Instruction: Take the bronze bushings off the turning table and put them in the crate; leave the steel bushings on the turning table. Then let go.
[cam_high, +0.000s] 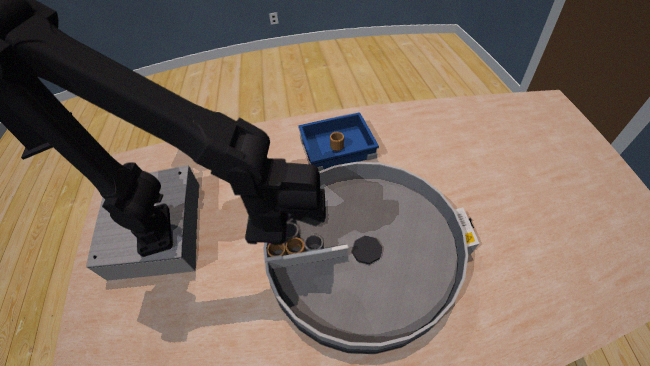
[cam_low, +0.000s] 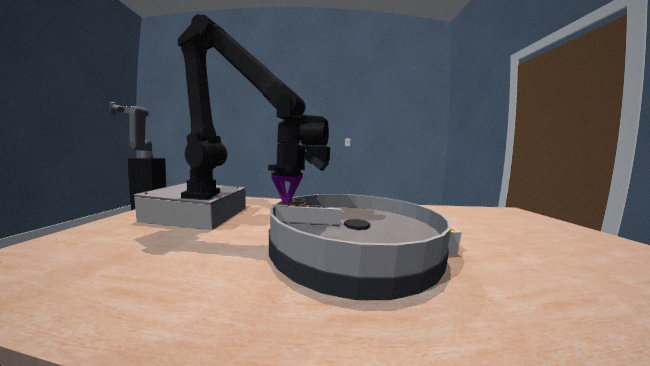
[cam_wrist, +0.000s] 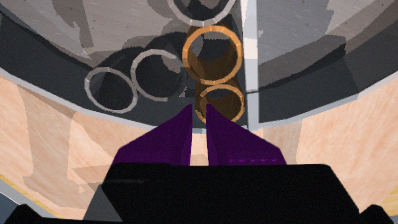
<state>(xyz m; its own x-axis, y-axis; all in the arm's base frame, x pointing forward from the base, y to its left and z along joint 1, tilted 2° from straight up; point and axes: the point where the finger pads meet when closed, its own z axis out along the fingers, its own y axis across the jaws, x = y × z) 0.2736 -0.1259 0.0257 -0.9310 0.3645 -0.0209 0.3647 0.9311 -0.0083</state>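
Two bronze bushings (cam_high: 276, 248) (cam_high: 295, 245) stand on the grey turning table (cam_high: 462, 250) (cam_low: 360, 260), against its white guide bar (cam_high: 315, 254) at the left rim. In the wrist view they are the orange rings (cam_wrist: 212, 29) (cam_wrist: 227, 105). Steel bushings (cam_high: 314, 242) (cam_wrist: 134, 75) (cam_wrist: 87, 87) stand beside them. A third bronze bushing (cam_high: 337, 138) stands in the blue crate (cam_high: 310, 135) behind the turning table. My gripper (cam_low: 286, 200) (cam_wrist: 199, 111) has purple fingers nearly together with nothing between them. It hangs just above the rim, next to the nearer bronze bushing; in the top view the wrist hides it.
The arm's grey base block (cam_high: 125, 250) stands left of the turning table. A black hub (cam_high: 366, 249) sits at the table's centre. A white box with a yellow label (cam_high: 469, 235) is fixed to its right rim.
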